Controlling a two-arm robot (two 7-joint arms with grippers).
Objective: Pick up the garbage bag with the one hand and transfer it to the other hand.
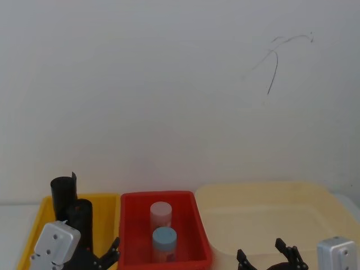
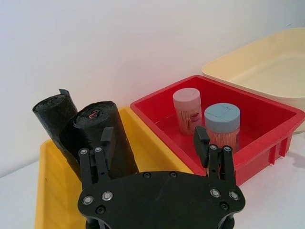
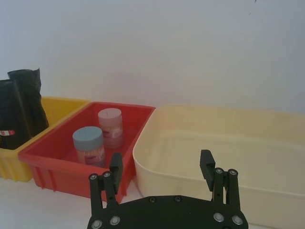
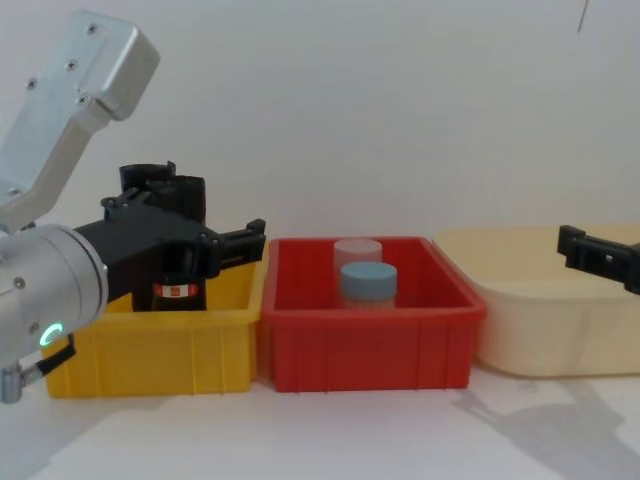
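Observation:
The garbage bag [image 2: 102, 136], a short black roll with a red-and-white label [image 4: 170, 291], stands upright in the yellow bin [image 4: 150, 345]. It also shows in the head view [image 1: 80, 216] and the right wrist view [image 3: 8, 114]. My left gripper [image 2: 155, 143] on the silver arm is open and hovers over that bin. One of its fingers [image 2: 107, 143] is in front of the roll, and nothing is held. In the chest view the left gripper [image 4: 205, 228] partly covers the rolls. My right gripper [image 3: 161, 164] is open and empty, low over the cream tub [image 3: 214, 143].
A taller plain black roll [image 2: 52, 114] stands behind the labelled one. The red bin [image 4: 370, 350] in the middle holds a pink-lidded jar [image 2: 187, 112] and a blue-lidded jar [image 2: 222, 124]. A white wall stands close behind the bins.

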